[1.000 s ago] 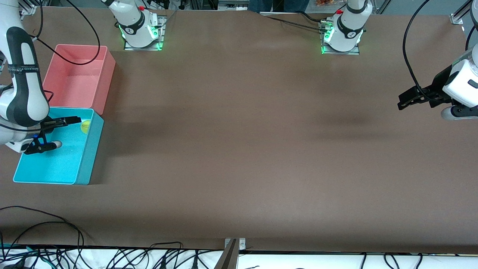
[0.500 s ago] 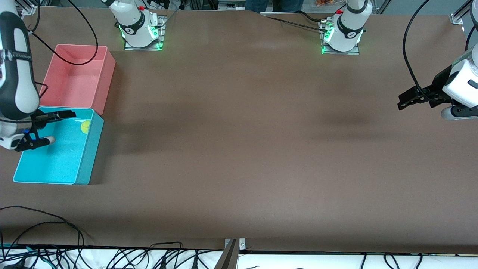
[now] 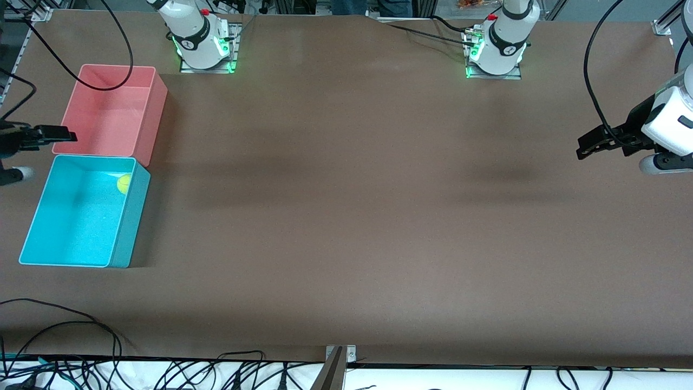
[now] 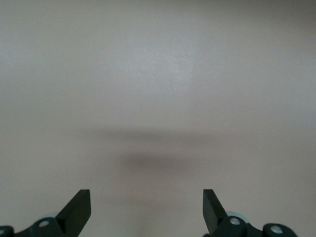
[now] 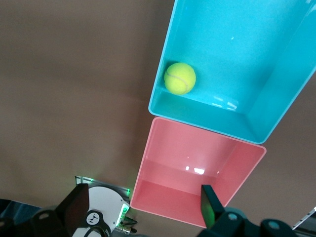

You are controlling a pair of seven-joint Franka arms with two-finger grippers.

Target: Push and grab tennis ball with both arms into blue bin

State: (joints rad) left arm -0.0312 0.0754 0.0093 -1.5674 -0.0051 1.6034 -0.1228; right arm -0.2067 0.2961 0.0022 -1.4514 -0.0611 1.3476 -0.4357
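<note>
Tennis ball: lying in the blue bin, beside the pink bin
Right gripper: hanging wide and empty by both bins
Left gripper: waiting wide and empty over the table

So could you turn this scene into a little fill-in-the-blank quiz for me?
1. The tennis ball lies inside the ____ bin.
2. The bin right beside it, farther from the front camera, is ____ in colour.
3. The fingers of the left gripper, over bare table, are ____.
4. The right gripper holds ____.

Missing words: blue; pink; open; nothing
</note>
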